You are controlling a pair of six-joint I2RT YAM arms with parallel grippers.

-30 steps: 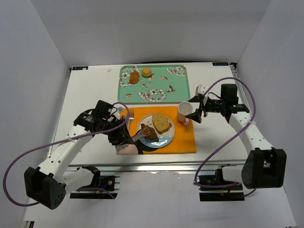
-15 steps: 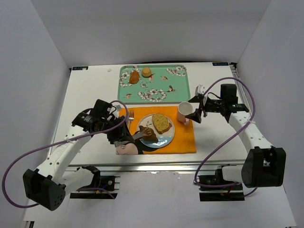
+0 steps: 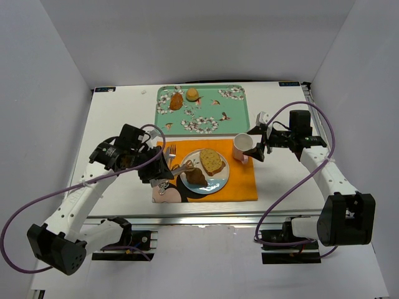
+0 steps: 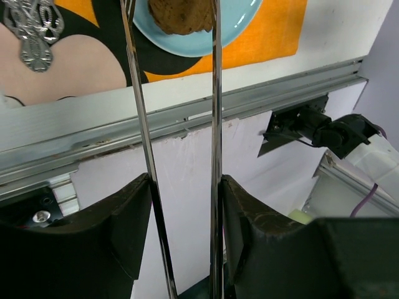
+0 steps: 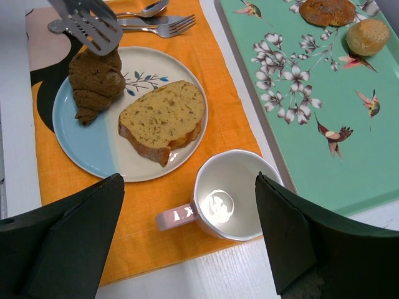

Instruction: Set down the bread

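A brown croissant-like bread (image 3: 195, 176) lies on the left side of the blue and white plate (image 3: 216, 182), beside a yellow bread slice (image 3: 212, 161). My left gripper (image 3: 157, 172) is shut on metal tongs (image 3: 184, 166), whose tips hover at the bread's upper left, spread and empty. In the left wrist view the tongs' arms (image 4: 214, 93) run between my fingers (image 4: 186, 187) toward the bread (image 4: 182, 15). My right gripper (image 3: 260, 144) is open above the pink mug (image 3: 242, 146). The right wrist view shows the bread (image 5: 93, 78), the slice (image 5: 163, 115) and the tongs' tip (image 5: 87, 25).
The plate sits on an orange placemat (image 3: 240, 184) with a fork and spoon (image 3: 171, 151) at its left. A green floral tray (image 3: 202, 118) behind holds two pastries (image 3: 177, 101). The mug (image 5: 234, 193) stands to the right of the plate.
My left gripper has risen slightly with the tongs. The tongs' tips have come off the brown bread, which stays on the plate. The right arm has not moved.
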